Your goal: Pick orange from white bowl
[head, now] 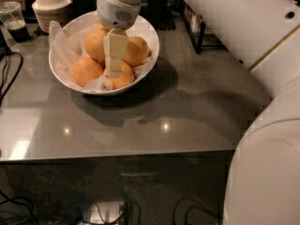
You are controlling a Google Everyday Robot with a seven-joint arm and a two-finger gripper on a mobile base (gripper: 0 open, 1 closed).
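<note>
The white bowl (151, 55) stands on the grey table at the back left, lined with crinkled white paper. Several oranges lie in it. The orange (95, 43), the largest and palest, sits at the back left of the pile. Smaller ones lie to the right (138, 50), front left (86, 71) and front (124, 78). My gripper (114, 65) hangs down from the white wrist over the middle of the bowl. It is just right of the orange and partly hides the pile.
A cream lidded paper cup (49, 1) and a plastic cup with dark drink (12, 19) stand behind the bowl at left. A black rack (196, 28) is at the back right. Cables (5, 78) lie at the left edge. My white arm fills the right side.
</note>
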